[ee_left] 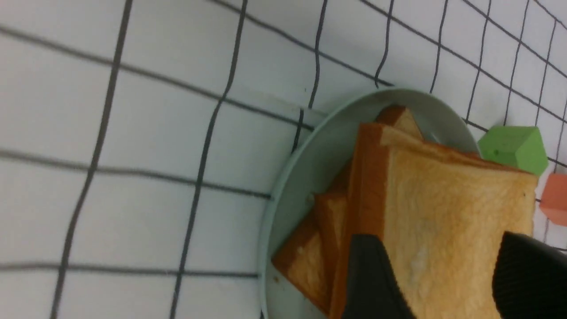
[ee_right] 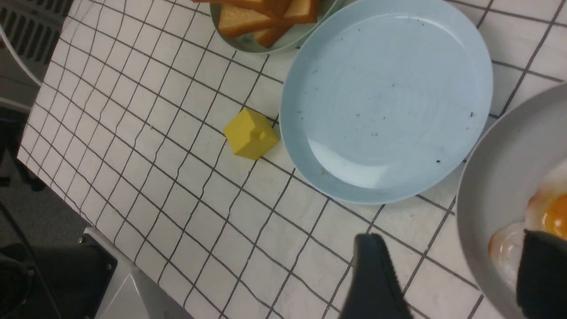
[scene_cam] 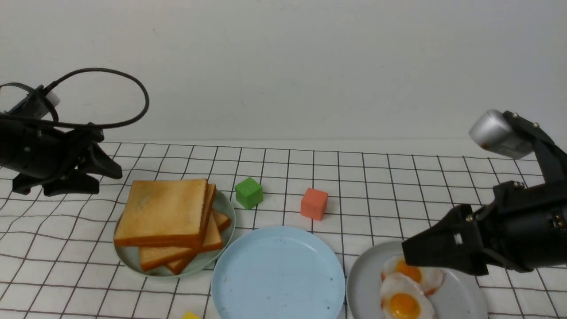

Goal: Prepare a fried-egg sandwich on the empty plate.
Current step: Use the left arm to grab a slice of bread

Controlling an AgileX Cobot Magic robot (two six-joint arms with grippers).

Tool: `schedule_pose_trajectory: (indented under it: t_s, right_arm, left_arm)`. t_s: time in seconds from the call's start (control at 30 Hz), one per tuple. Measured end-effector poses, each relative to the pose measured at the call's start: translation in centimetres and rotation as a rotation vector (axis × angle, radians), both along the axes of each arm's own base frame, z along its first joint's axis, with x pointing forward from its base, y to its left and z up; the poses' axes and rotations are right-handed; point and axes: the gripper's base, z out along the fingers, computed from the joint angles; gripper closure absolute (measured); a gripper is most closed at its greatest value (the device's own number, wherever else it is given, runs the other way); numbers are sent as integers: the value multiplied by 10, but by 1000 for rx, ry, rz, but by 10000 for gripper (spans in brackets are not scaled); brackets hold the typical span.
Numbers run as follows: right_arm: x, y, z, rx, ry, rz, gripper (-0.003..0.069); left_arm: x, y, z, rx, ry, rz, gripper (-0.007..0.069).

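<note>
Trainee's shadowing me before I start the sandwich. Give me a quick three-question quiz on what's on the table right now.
1. True or false: the pale blue plate already holds a slice of toast.
2. What lies on the grey plate? A) two fried eggs B) a pile of toast C) a banana
3. How many cubes lie on the checked cloth, and in which colours?

Key: 1 false, the plate is bare. 2 A. 3 three: green cube, orange cube, yellow cube.
</note>
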Motion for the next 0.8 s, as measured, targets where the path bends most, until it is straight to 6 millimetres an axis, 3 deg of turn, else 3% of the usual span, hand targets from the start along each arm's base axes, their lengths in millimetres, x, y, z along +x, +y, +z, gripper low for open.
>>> schedule_pose_trajectory:
  t_s: [0.3, 0.53, 0.8]
  right_arm:
    - [-4, 1, -1, 0, 29, 30, 217]
    - [-4, 1, -1, -4, 25, 40, 217]
    - [-6, 1, -1, -7, 32, 65, 217]
  left_arm:
    - [19, -5, -36, -35, -63, -86, 237]
    - [26, -7, -48, -101, -80, -62, 243]
    - [27, -7, -52, -108, -73, -60, 347]
